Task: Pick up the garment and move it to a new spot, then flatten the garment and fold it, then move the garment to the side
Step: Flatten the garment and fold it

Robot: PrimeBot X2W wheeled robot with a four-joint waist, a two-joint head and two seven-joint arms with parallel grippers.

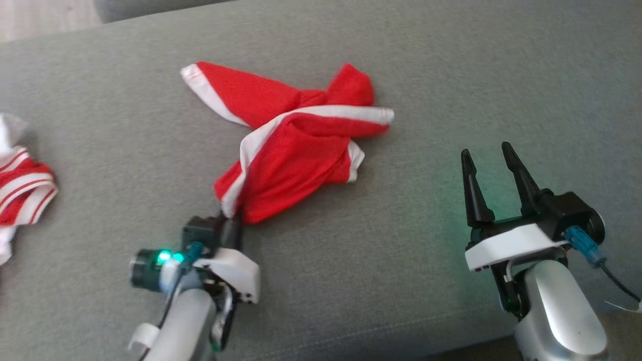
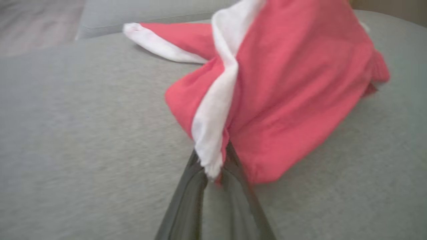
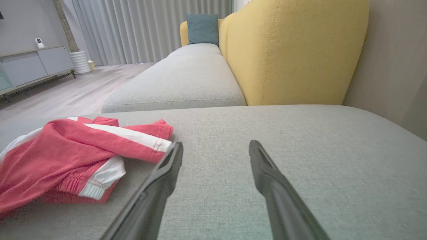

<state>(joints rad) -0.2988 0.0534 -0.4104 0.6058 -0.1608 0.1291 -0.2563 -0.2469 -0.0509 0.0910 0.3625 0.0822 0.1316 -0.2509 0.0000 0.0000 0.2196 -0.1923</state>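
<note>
A red garment with white trim [image 1: 296, 140] lies crumpled and twisted in the middle of the grey sofa seat [image 1: 401, 240]. My left gripper [image 1: 231, 216] is shut on the garment's near corner, and the left wrist view shows the white-edged cloth [image 2: 213, 133] pinched between the dark fingers [image 2: 190, 186]. My right gripper [image 1: 489, 163] hovers over the seat to the garment's right, open and empty. From the right wrist the garment [image 3: 73, 153] lies left of the spread fingers [image 3: 163, 180], apart from them.
A second red-and-white striped cloth [image 1: 20, 190] lies at the seat's left edge. The right wrist view shows a yellow sofa back [image 3: 293, 50], another grey seat section [image 3: 186, 83], a teal cushion [image 3: 201, 28] and wooden floor [image 3: 66, 96].
</note>
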